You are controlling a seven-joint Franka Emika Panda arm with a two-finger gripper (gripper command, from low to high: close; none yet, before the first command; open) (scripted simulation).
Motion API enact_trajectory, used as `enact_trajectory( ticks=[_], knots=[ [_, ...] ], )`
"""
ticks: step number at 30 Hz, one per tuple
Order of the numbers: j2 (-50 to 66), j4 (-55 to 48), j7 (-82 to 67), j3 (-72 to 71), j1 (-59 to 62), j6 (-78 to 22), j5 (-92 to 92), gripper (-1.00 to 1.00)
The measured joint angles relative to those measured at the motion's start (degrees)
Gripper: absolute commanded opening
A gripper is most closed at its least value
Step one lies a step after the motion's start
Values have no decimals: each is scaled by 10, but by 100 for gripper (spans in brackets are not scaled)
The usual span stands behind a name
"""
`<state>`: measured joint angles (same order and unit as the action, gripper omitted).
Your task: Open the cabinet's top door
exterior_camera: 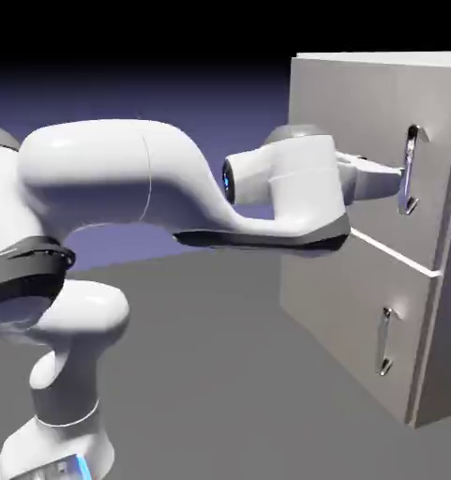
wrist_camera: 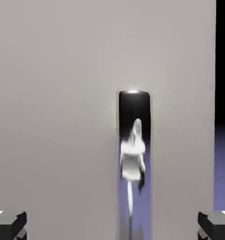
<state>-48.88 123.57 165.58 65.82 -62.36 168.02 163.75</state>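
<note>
The tool [exterior_camera: 400, 175] stands open beside the upper door's long loop handle [exterior_camera: 409, 171]. That handle is on the cabinet's top door [exterior_camera: 360, 122], which sits shut directly above the cabinet's lower door [exterior_camera: 346, 309] and its shorter handle [exterior_camera: 385, 341].

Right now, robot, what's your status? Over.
Fingers open, one each side of the top door's handle. Top door shut. Nothing seen blocking the handle. Over.
</note>
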Motion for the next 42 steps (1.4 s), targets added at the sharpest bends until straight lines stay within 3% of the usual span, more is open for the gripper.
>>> enact_trajectory(
  ticks=[7, 8, 10, 29, 42],
  knots=[
    [24, -77, 4, 72, -104, -3, 9, 0],
    [26, -85, 4, 80, -115, -4, 10, -100],
    [26, -85, 4, 80, -115, -4, 10, -100],
    [36, 183, 4, -248, 280, -137, -166, -100],
    [-23, 302, 4, -516, 548, -142, -339, -100]
  ],
)
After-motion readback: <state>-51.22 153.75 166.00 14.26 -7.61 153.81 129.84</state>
